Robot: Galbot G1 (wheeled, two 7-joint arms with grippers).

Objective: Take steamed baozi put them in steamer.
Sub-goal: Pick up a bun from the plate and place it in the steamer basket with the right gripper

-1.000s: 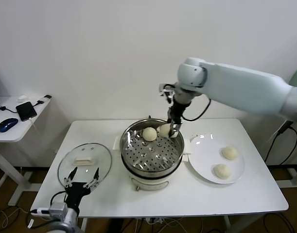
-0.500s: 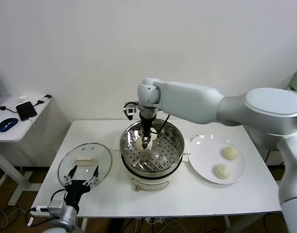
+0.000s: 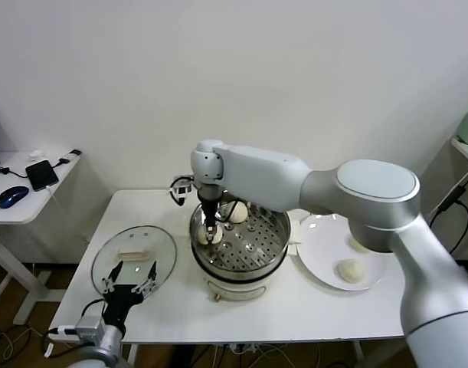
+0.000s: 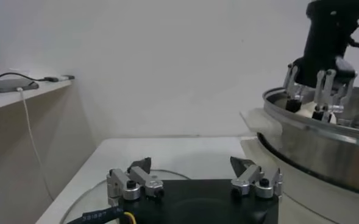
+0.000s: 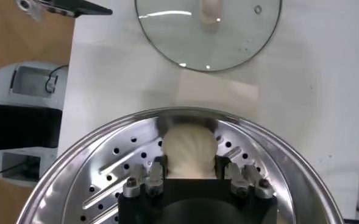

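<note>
Right gripper is reaching down into the steamer at about 9 o'clock on the tray, and the head view is only showing a bun partly hidden behind the fingers. The right wrist view is giving what the head view can't: that bun is sitting on the perforated tray against the steamer wall, fingers flanking it on both sides, touching or nearly so; I can't tell whether they're still pinching or just letting go. It's also showing the glass lid lying flat on the table beyond the rim. The left wrist view is looking across at the right gripper from the side, dipping over the steamer rim with the bun pale between the fingers. The left gripper is sitting idle, fingers wide apart, over the lid; in the head view that gripper is at 8 o'clock from the steamer, its fingers over the middle of the lid. A second bun is lying at 12 o'clock on the tray. One bun is on the white plate at 3 o'clock, another is peeking out behind the arm. Versus a second ago: the right arm has swung from the 1 o'clock rim across to 9 o'clock and lowered the bun it was carrying; left arm unchanged.
</note>
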